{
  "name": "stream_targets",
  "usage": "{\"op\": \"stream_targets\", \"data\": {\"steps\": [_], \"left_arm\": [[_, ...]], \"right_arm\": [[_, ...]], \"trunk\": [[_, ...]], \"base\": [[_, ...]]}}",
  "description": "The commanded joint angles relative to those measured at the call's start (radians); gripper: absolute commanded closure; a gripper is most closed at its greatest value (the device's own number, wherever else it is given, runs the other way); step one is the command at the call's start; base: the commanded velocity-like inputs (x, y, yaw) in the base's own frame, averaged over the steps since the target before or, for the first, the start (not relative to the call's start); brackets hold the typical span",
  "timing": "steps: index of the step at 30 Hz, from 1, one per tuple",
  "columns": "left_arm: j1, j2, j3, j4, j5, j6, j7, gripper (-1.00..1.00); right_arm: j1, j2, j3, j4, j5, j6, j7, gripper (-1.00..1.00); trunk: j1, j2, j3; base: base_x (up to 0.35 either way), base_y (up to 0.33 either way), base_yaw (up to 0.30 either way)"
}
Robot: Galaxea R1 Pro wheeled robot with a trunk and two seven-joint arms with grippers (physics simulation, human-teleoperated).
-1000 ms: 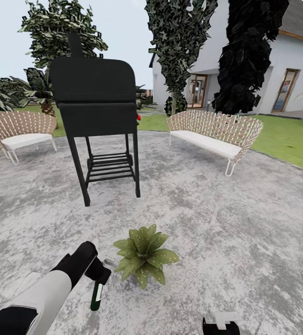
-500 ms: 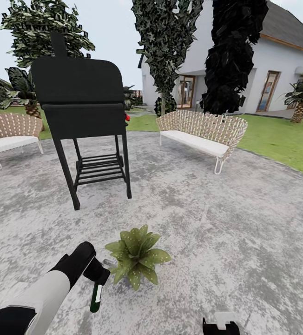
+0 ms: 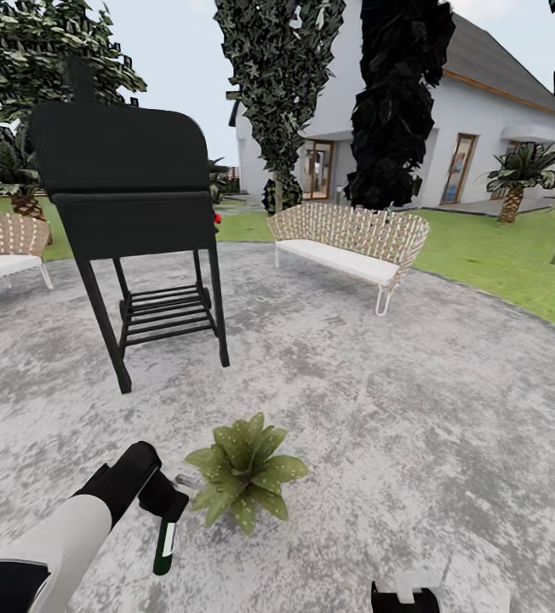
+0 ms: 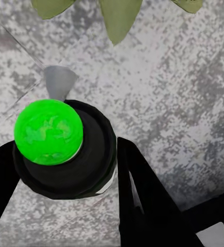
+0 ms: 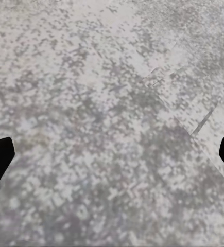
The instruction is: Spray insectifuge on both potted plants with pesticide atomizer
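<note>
So the whole head view is sliding over compared with a second ago: the black grill (image 3: 133, 221), the woven sofa (image 3: 350, 247) and the white house (image 3: 448, 128) are all sitting further toward 9 o'clock now, and a small palm (image 3: 520, 174) is showing up at about 2 o'clock. That's the camera turning, not the furniture moving. The left arm and the bottle are keeping the same pose against the plant.

The left end effector (image 3: 163, 501) is clamping the pesticide atomizer (image 3: 165, 545) by its black head, green body hanging straight down over the stone patio (image 3: 414, 409). The grey nozzle is pointing at the potted plant (image 3: 243, 472), just beside its nearest leaves at 3 o'clock from the bottle; I can't tell if it's touching them.

The right end effector (image 5: 112, 154) is hovering spread wide over bare stone, gripping nothing.

Room-wise, the patio is lying wide open from 12 to 4 o'clock, with the lawn (image 3: 516, 264) edge curving well away at 2 o'clock. The grill's legs are standing near, at 11.
</note>
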Motion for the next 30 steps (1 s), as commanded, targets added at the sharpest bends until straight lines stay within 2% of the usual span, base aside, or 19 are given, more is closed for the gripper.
{"op": "stream_targets", "data": {"steps": [1, 10, 14, 18, 23, 28, 30], "left_arm": [[0.0, 0.0, -0.003, -0.001, -0.01, 0.0, -0.01, 1.0], [0.0, 0.002, -0.006, -0.004, -0.014, 0.0, -0.002, 1.0], [0.0, 0.005, -0.006, 0.005, -0.014, 0.0, 0.057, 1.0], [0.028, 0.006, -0.008, 0.005, -0.014, -0.001, 0.067, 1.0], [0.062, 0.023, -0.009, 0.003, -0.014, -0.001, 0.067, 1.0], [0.064, 0.057, -0.003, -0.006, -0.013, -0.002, 0.068, 1.0], [0.064, 0.057, -0.001, -0.009, -0.012, -0.002, 0.07, 1.0]], "right_arm": [[-0.001, 0.001, -0.008, 0.001, 0.01, -0.003, -0.004, -1.0], [-0.001, 0.0, -0.008, 0.001, 0.009, -0.004, -0.006, -1.0], [-0.001, 0.0, -0.008, 0.001, 0.009, -0.004, -0.006, -1.0], [-0.001, 0.001, -0.008, 0.001, 0.009, -0.004, -0.006, -1.0], [-0.001, 0.001, -0.008, 0.001, 0.009, -0.005, -0.006, -1.0], [-0.001, 0.002, -0.008, 0.001, 0.009, -0.004, -0.006, -1.0], [-0.001, 0.002, -0.008, 0.001, 0.009, -0.004, -0.006, -1.0]], "trunk": [[0.0, 0.0, -0.001], [0.0, 0.0, -0.001], [0.0, 0.0, -0.001], [0.0, 0.0, -0.001], [0.0, 0.0, -0.001], [0.0, 0.0, -0.001], [0.0, 0.0, -0.001]], "base": [[0.186, 0.273, 0.0], [0.264, 0.207, -0.06], [0.216, 0.136, -0.252], [0.023, 0.013, -0.139], [0.002, 0.001, -0.011], [0.016, 0.039, 0.0], [0.146, 0.24, 0.0]]}}
